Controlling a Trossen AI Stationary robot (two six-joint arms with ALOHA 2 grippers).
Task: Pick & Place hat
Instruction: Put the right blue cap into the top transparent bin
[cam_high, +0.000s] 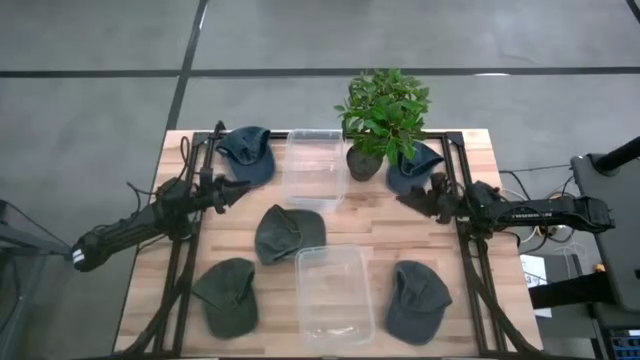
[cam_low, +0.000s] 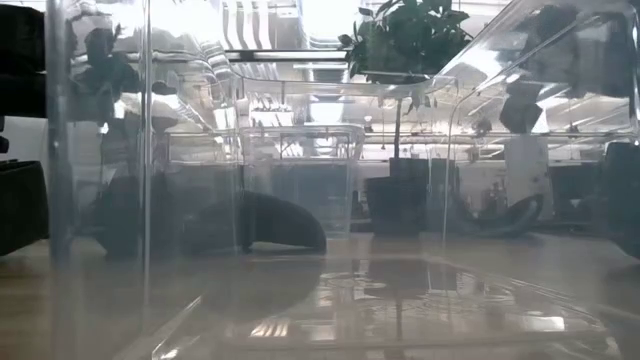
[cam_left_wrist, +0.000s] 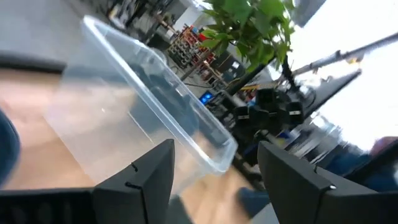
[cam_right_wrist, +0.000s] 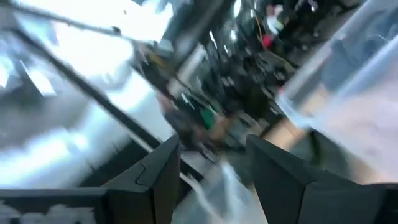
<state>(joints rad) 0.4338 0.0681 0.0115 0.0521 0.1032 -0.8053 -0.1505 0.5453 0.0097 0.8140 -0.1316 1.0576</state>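
Note:
Several caps lie crown-up on the wooden table in the high view: a blue one (cam_high: 246, 152) at the far left, a blue one (cam_high: 413, 165) beside the plant, a dark green one (cam_high: 287, 232) in the middle, a green one (cam_high: 228, 293) near left and a dark one (cam_high: 416, 300) near right. My left gripper (cam_high: 243, 190) hovers open between the far-left blue cap and the middle cap, pointing right. Its wrist view shows the fingers (cam_left_wrist: 214, 168) apart before a clear bin (cam_left_wrist: 143, 106). My right gripper (cam_high: 408, 197) is open, pointing left, just near of the right blue cap; nothing lies between its fingers (cam_right_wrist: 211, 168).
Two clear plastic bins stand on the table, one at the far middle (cam_high: 316, 165) and one at the near middle (cam_high: 334, 293). A potted plant (cam_high: 382, 115) stands at the far edge. The low view looks through the near bin's wall (cam_low: 450, 200) at the middle cap (cam_low: 270, 222).

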